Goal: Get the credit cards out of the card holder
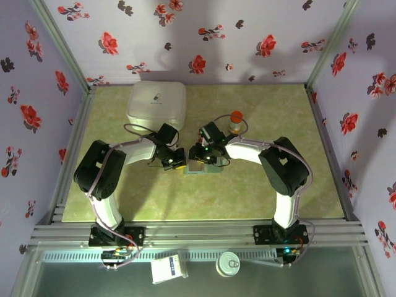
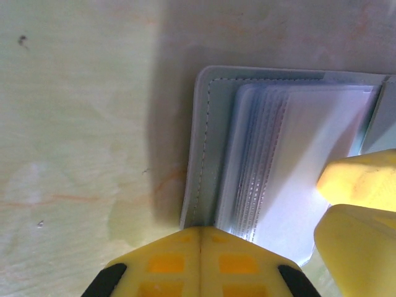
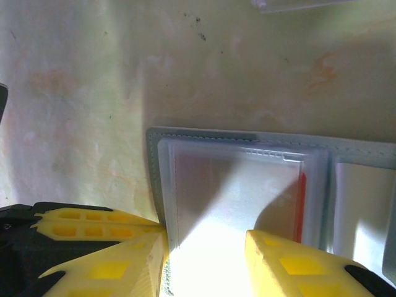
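The card holder (image 1: 197, 168) lies open on the table between both grippers, a grey-teal cover (image 2: 204, 142) with a stack of clear plastic sleeves (image 3: 241, 192) on it. A red card edge (image 3: 301, 207) shows inside the top sleeve; the rest of the credit cards are hidden. My left gripper (image 2: 201, 230) is shut, its joined tips touching the holder's near edge at the cover and sleeves. My right gripper (image 3: 207, 263) is open, its fingers (image 3: 291, 266) standing apart over the top sleeve with nothing gripped between them. In the top view the two grippers (image 1: 176, 162) (image 1: 207, 161) nearly meet.
A white rounded box (image 1: 156, 104) stands at the back left, close behind the left arm. An orange-capped bottle (image 1: 235, 120) stands just behind the right gripper. Flowered walls close the table on three sides. A small card pack (image 1: 168, 269) and a round lid (image 1: 230, 264) lie below the front rail.
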{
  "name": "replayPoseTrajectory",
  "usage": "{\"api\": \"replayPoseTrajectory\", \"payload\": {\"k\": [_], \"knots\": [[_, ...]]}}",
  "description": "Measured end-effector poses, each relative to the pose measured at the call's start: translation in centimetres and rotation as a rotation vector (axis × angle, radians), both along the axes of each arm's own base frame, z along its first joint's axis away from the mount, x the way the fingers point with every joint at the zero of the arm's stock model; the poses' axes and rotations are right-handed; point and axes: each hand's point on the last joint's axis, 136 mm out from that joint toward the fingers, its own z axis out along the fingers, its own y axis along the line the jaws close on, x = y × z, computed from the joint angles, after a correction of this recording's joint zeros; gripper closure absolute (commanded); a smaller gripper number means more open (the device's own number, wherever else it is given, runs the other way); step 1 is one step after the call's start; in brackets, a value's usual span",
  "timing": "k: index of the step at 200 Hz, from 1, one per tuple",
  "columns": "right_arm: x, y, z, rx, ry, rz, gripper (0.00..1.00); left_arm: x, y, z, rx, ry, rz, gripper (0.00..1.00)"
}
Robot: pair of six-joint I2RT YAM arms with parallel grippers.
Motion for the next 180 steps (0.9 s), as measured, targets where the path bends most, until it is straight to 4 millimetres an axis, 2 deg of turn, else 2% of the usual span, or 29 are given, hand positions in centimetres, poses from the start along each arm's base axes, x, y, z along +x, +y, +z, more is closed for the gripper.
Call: {"api": "replayPoseTrajectory", "payload": {"k": [129,162,180], "knots": [[0.1,-2.5,-0.9,-0.059,-0.016,-0.041,0.57,0.0,0.6,0.1,0.017,0.006,0.013,1.0],[0.0,-2.9,-0.8,-0.021,-0.02,-0.055,0.56,0.0,0.8,1.0,0.012,-0.006,0.019,1.0],[0.0,-2.9,-0.8,0.006,-0.022,-0.065,0.53,0.3,0.6,2.0,-0.006,-0.027,0.018,0.96]]}}
